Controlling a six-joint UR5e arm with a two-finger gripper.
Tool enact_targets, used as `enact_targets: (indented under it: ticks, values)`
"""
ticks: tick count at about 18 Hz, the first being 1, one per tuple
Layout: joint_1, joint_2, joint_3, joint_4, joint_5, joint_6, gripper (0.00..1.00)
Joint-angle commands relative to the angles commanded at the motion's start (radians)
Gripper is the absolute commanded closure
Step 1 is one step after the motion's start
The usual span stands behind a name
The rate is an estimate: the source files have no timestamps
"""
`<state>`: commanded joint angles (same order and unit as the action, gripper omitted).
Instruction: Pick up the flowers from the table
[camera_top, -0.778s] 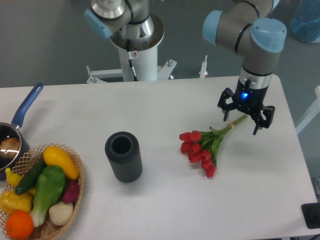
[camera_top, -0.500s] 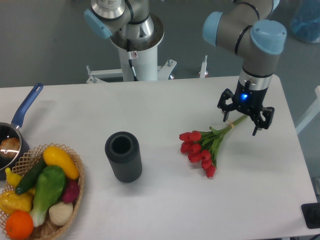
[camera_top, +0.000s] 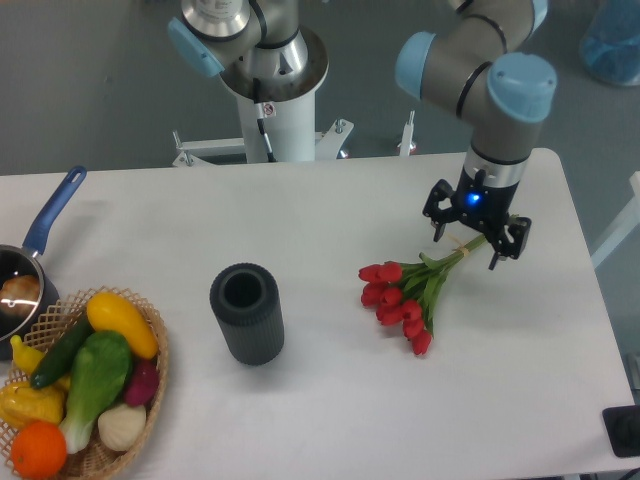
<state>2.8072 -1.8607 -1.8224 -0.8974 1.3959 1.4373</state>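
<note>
At the table's (camera_top: 330, 420) 9 o'clock edge you have a blue-handled pan (camera_top: 30, 262), with a wicker basket (camera_top: 140, 385) of vegetables at 7 o'clock. Toward the centre stands a dark ribbed cylinder (camera_top: 246, 313), open at the top.

Right of it, at about 3 o'clock, the flowers (camera_top: 405, 296) lie flat on the table, red heads toward 7 o'clock and tied stems running up toward 2 o'clock.

The gripper (camera_top: 472, 234) has shifted a little toward 10 o'clock since a moment ago and is slightly lower, while the flowers have not moved. You should read that as re-aiming over the stems, not a lift; nothing is picked up yet.

The jaws stand spread wide, one fingertip on each side of the stem end, holding nothing. Whether a finger touches the stems, you cannot tell.
</note>
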Motion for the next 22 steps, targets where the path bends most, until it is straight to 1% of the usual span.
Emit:
enact_targets:
  ticks: [2, 5, 8, 9, 10, 13, 15, 20, 21, 22]
  values:
    - [-0.008, -0.011, 0.000, -0.002, 0.002, 0.021, 0.00]
    - [-0.012, -0.025, -0.020, -0.003, 0.012, 0.077, 0.00]
    - [-0.014, -0.026, -0.028, -0.014, 0.014, 0.087, 0.00]
    - [-0.015, -0.034, -0.035, -0.014, 0.014, 0.087, 0.00]
    - [-0.032, -0.046, -0.038, -0.014, 0.014, 0.086, 0.00]
    - [-0.047, -0.078, -0.035, -0.005, 0.011, 0.084, 0.00]
    - [-0.066, -0.107, -0.014, -0.002, 0.012, 0.078, 0.00]
    - [-0.068, -0.121, -0.011, -0.002, 0.012, 0.078, 0.00]
    - [-0.072, -0.126, -0.006, -0.002, 0.012, 0.080, 0.00]
    - [-0.075, -0.129, -0.002, -0.002, 0.012, 0.078, 0.08]
